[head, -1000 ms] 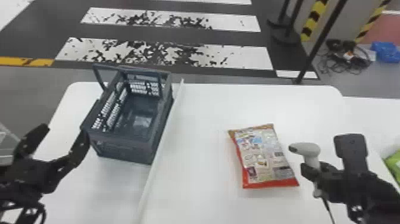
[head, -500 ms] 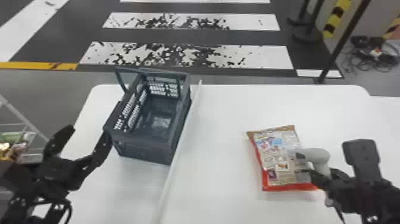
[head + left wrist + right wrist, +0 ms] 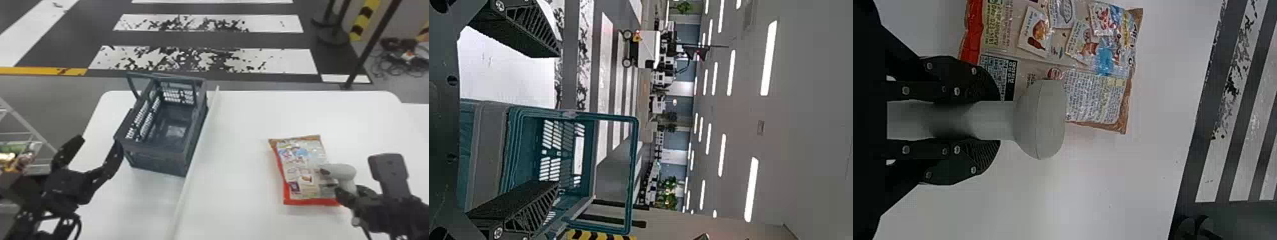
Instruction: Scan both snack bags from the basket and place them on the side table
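The bag (image 3: 303,169) lies flat on the bench (image 3: 242,127), under the scanner (image 3: 1040,120) clasped by the right fingers (image 3: 978,85); the left fingers (image 3: 524,30) are spread beside the basket (image 3: 153,158). It should be light, slippery and crushable, best pinched at an edge. Its glossy, crinkled printed face has one red end, the other seemingly brown.

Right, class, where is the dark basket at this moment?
In the head view, the basket stands on the robot's left side of the table, beside the long white strip and close to the left fingers.
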Tool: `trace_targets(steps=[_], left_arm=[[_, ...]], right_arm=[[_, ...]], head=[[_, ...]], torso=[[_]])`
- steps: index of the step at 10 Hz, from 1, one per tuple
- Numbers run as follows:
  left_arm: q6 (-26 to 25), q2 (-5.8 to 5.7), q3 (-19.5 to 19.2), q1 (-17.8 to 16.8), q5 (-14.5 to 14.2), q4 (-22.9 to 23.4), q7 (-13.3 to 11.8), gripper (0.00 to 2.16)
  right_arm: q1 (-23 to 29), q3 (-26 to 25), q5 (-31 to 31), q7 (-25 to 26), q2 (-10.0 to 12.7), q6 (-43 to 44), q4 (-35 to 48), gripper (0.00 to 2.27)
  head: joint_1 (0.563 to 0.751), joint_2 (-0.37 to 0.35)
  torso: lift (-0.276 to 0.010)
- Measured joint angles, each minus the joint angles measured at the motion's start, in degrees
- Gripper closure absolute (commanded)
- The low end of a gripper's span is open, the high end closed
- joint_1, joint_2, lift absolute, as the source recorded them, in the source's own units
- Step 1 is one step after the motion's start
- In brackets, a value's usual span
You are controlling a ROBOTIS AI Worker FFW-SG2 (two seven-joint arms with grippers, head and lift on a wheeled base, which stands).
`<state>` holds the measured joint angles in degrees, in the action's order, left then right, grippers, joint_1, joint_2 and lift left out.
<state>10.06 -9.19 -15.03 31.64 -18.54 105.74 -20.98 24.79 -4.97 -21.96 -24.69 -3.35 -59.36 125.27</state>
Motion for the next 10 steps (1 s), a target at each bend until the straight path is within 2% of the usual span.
trace_targets(steps=[3, 5, 8, 10], left_arm=[[0.0, 0.06, 0.0, 0.0, 0.0, 0.01, -0.08, 0.09], [0.0, 0.06, 0.06, 0.0, 0.0, 0.08, -0.2, 0.09], [0.0, -0.02, 0.17, -0.07, 0.0, 0.08, -0.2, 0.09], [0.0, -0.17, 0.18, -0.07, 0.0, 0.08, -0.2, 0.09]], right_arm=[[-0.02, -2.56, 1.39, 0.0, 0.01, -0.02, 2.22, 2.26], [-1.04, -6.1, 2.25, 0.0, -0.01, 0.15, 1.47, 2.26], [-4.6, -11.49, 3.22, 0.07, -0.43, 2.43, -5.07, 2.26], [-6.49, -13.37, 3.32, 0.33, -0.81, 4.95, -9.89, 2.26]], head=[[0.695, 0.027], [0.695, -0.006], [0.695, -0.09], [0.695, -0.117]], torso=[[-0.075], [-0.075], [-0.075], [-0.075]])
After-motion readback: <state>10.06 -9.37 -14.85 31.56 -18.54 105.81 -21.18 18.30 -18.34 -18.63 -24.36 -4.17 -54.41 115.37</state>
